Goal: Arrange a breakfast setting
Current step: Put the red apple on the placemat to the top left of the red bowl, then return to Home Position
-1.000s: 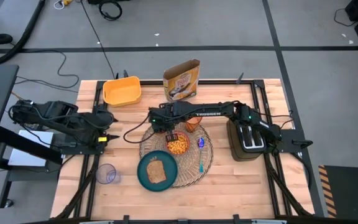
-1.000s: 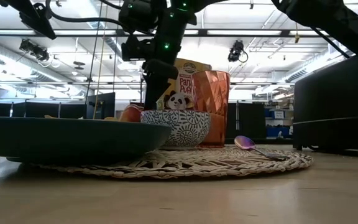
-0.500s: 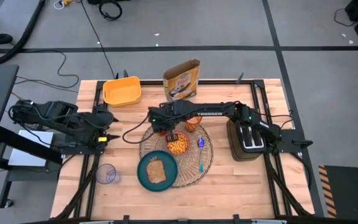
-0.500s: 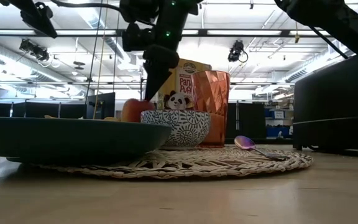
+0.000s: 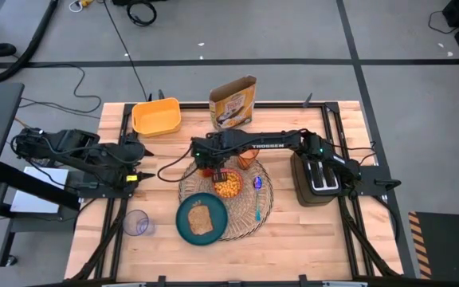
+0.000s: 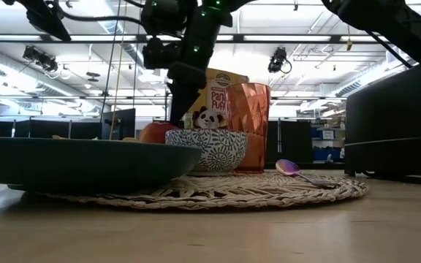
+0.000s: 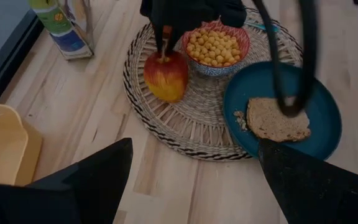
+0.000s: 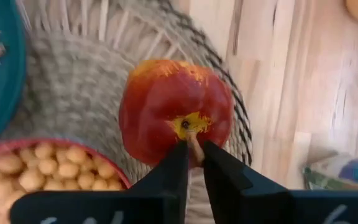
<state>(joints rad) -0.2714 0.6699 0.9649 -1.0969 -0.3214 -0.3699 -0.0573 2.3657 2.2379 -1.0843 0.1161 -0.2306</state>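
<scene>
High view first: big wooden desk (image 5: pixel 309 231), both arms over it. Biggest task thing, round straw placemat (image 5: pixel 266 199), lying in the middle of the desk. Next, teal plate (image 5: pixel 183 214) with toast (image 5: pixel 202 220), resting partly on one edge of the placemat. Then small red bowl (image 5: pixel 228 186) full of orange cereal, set on the placemat just beside the plate. Orange cup (image 5: pixel 247 159) standing past the bowl, at the placemat's far edge. Red apple (image 7: pixel 165 76) sitting on the placemat right beside the bowl, upright, stem up. Blue spoon (image 5: pixel 257 195) lying on the placemat on the bowl's other side.

Right gripper (image 8: pixel 193 152) right above the apple, closed on its little stem. Left gripper (image 7: pixel 194 174) waiting off at the left side of the desk, wide open, holding nothing.

Looks nearly done: all six things together on the placemat. Left to do, probably: let go of the stem and lift away without tipping the apple.
</scene>
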